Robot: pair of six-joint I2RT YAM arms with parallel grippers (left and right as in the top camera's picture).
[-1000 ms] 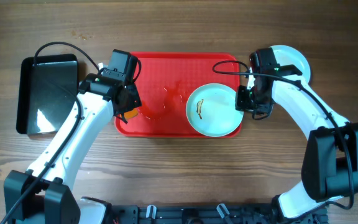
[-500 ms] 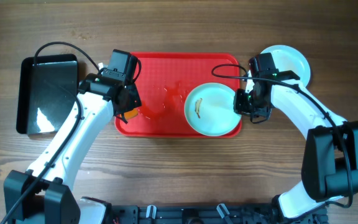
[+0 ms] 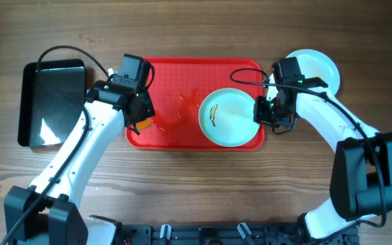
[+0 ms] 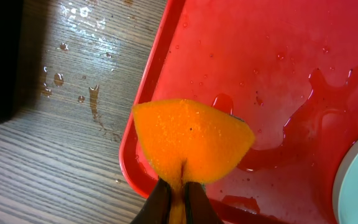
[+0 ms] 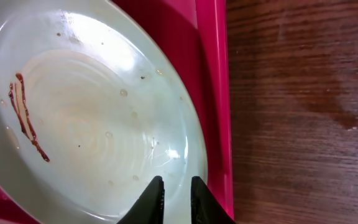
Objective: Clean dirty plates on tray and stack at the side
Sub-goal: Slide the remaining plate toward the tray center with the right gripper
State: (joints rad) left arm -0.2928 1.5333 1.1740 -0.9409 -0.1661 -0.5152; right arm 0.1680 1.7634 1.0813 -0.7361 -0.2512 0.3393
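Surface: wooden table (image 3: 196, 184), brown grain running left to right.

Directly on it:
- red tray (image 3: 175, 71), rectangular with rounded corners, at centre toward the far edge, long side along the grain.
- black tray (image 3: 53, 102), glossy, smaller, well left of the red tray and apart from it, long side across the grain.
- pale plate (image 3: 322, 64), just off the red tray's far right corner, partly hidden by an arm; contact with the tray cannot be told.

Wet marks: water drops (image 4: 73, 81) on the wood beside the red tray's left rim; dark damp patch (image 5: 328, 99) on the wood right of it.
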